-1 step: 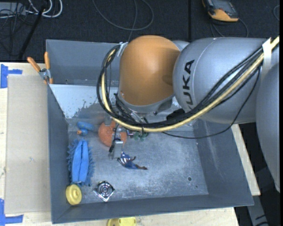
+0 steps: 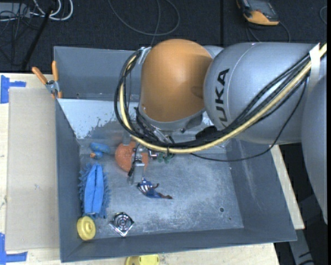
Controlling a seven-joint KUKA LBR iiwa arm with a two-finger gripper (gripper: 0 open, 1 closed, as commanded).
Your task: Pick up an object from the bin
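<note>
My gripper hangs low under the orange wrist cover, in the middle of the bin towards its back wall. It is right against an orange rounded thing, whose surface shows on both sides of the gripper's metal tip. Just in front of the gripper, on the bin floor, lies a small blue, white and red figure. A small blue piece lies to the left of the orange thing.
A long blue brush-like thing lies along the bin's left wall. A yellow round thing and a shiny metal piece sit near the front left corner. The arm covers the back right of the bin.
</note>
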